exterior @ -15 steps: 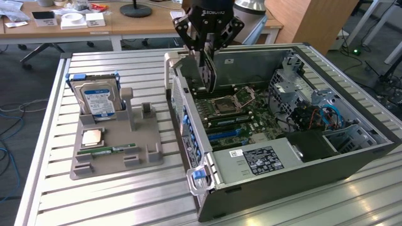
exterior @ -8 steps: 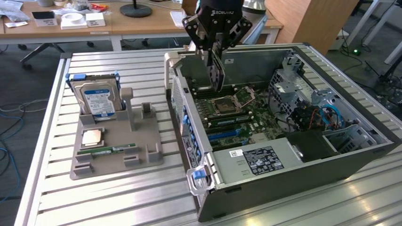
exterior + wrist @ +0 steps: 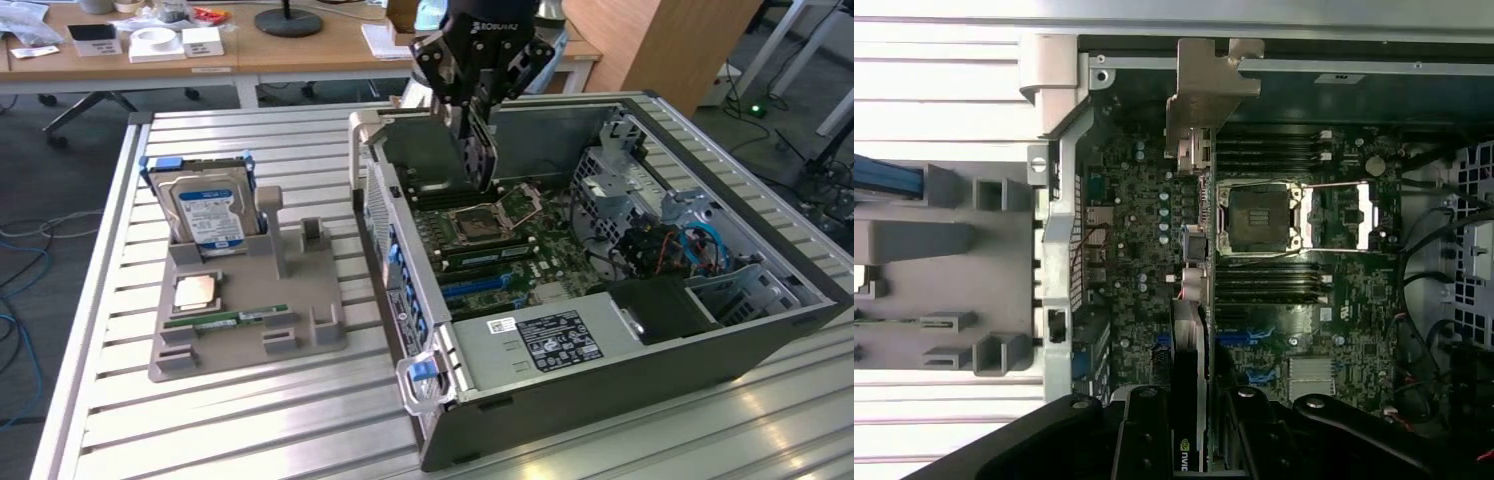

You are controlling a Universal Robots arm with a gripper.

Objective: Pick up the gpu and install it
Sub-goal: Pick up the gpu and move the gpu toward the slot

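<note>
1. While the gripper (image 3: 473, 112) hangs above the open computer case (image 3: 627, 330), we see its fingers drawn close together on the gpu (image 3: 481, 155). They clamp the card by its upper edge, so it hangs on edge straight beneath them.
2. In the wrist view the gripper (image 3: 1194, 425) looks down the thin dark edge of the gpu (image 3: 1192, 345). A silver bracket (image 3: 1209, 100) sits at the end farthest from the fingers.
3. The motherboard (image 3: 527, 245) lies directly below the gripper. We cannot tell whether the card's lower edge touches it, and we judge the card is not yet seated.
4. The open CPU socket (image 3: 1264, 215) and the memory slots (image 3: 1269, 150) are just beside the card. The blue slots (image 3: 1246, 340) lie a little off to one side of it.
5. In our judgement, a card lowered off the slot's line would land on bare board or on the socket's raised frame. Pressing it there could bend pins or crack the board.
6. With so narrow a hold on one edge, any snag of the bracket on the case wall could twist the card in the fingers and leave it tilted.
7. Well away from the gripper, outside the case, a hard drive (image 3: 207, 205) and a RAM stick (image 3: 243, 318) sit in a grey holder (image 3: 300, 345) on the slatted surface (image 3: 200, 430).
</note>
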